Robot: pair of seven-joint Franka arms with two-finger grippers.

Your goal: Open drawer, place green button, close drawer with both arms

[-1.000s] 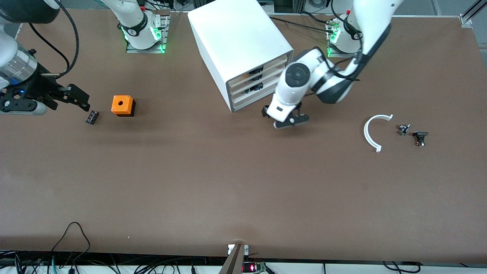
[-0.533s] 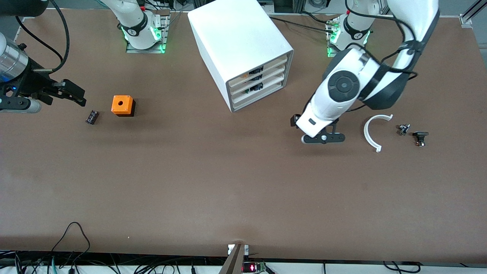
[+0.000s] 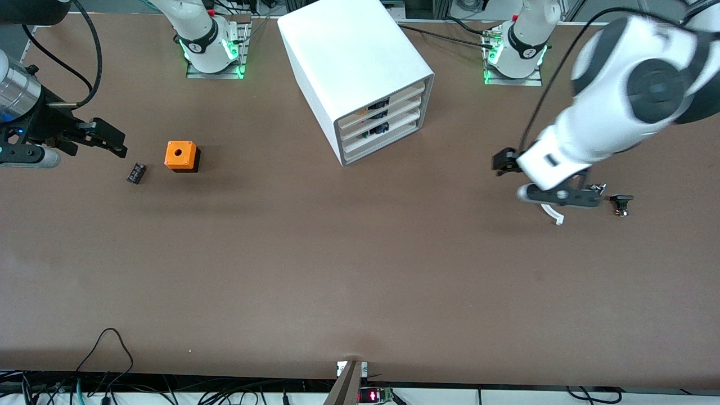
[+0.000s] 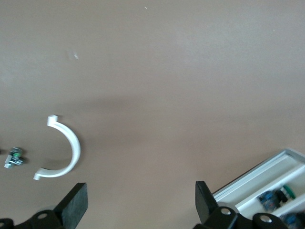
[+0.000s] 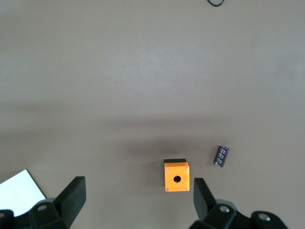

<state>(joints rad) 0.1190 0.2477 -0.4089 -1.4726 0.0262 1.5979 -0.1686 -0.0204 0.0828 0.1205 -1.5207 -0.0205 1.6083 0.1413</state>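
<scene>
The white cabinet [image 3: 351, 56] stands at the middle of the table near the bases. Its lowest drawer [image 3: 382, 140] is shut, and its pale edge shows in the left wrist view [image 4: 252, 183]. The button [image 3: 597, 190] is a tiny part with a green spot [image 4: 14, 157], lying on the table toward the left arm's end. My left gripper [image 3: 559, 197] is open and empty [image 4: 140, 205], over a white curved part [image 3: 554, 215] beside the button. My right gripper [image 3: 115, 140] is open and empty [image 5: 138, 200], high over the table at the right arm's end.
An orange cube with a hole [image 3: 181, 154] and a small black cylinder [image 3: 136, 172] lie by the right gripper; both show in the right wrist view [image 5: 177, 176] [image 5: 221, 156]. A small black part [image 3: 621, 203] lies beside the button.
My left gripper has swung from the cabinet's front toward the left arm's end and is now over the white curved part. My right gripper rose slightly, then held still.
</scene>
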